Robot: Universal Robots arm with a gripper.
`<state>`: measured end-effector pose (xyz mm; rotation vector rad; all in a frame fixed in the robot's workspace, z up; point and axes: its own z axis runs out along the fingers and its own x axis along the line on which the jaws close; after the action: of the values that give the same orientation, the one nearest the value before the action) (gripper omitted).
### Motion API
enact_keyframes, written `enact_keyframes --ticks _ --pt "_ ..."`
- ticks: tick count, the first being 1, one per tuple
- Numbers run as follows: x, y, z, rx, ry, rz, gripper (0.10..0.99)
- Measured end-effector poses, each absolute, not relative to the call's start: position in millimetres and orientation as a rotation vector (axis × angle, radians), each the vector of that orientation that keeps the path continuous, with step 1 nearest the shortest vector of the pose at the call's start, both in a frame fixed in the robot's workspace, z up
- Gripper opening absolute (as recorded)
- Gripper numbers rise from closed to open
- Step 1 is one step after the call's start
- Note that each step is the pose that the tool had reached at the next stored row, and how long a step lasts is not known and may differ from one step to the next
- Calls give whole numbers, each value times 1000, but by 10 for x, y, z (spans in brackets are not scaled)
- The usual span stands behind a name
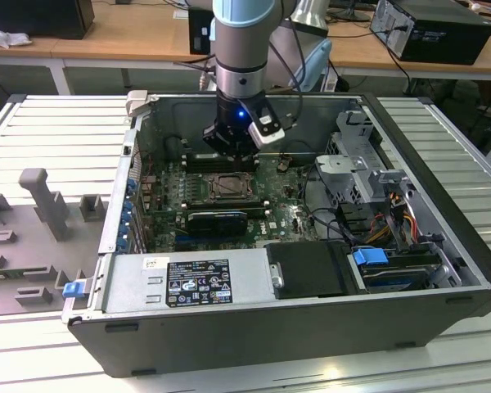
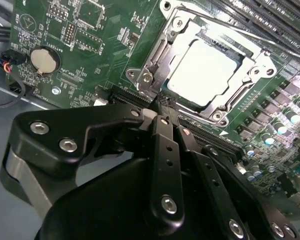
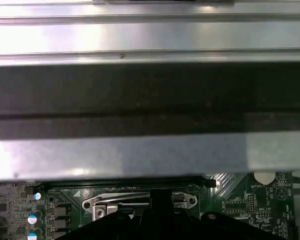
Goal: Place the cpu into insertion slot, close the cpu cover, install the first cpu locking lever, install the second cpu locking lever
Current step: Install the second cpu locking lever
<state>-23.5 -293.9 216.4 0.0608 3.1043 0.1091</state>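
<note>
Both wrist views close above motherboard point(image 2: 90, 55)

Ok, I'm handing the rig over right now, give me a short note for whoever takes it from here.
Gripper: fingers shut together, holding nothing, tip down at the edge of the insertion slot inside the open computer case.
The cpu already lies flat in the slot.
The cpu cover is down over it, its frame around the chip's face.
Done: cpu placed, cover closed.
Locking levers: whether either one is latched cannot be told from these pictures, so check both before going on.
In the exterior view the arm stands straight over the motherboard.
</note>
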Motion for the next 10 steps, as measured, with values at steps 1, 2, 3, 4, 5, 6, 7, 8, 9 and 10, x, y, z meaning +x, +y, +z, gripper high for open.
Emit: enact_keyframes --ticks 1,2,3,4,5,6,7,8,9,10 --pt "-235 -2958 2164 61 3104 109 106" --pt "-235 -2960 2195 61 3104 109 106" --pt "-235 -2960 2236 61 3104 109 106" --pt "-235 -2960 2284 61 3104 109 106" --pt "-235 -2960 2324 61 3104 109 106" --pt "-234 -2963 2339 61 3104 109 106" --pt "-234 -2978 2340 61 3104 109 106" --pt "-235 -3000 2340 61 3104 109 106" --pt "-235 -3013 2340 61 3104 109 106" --pt "-235 -3030 2340 61 3104 109 106"
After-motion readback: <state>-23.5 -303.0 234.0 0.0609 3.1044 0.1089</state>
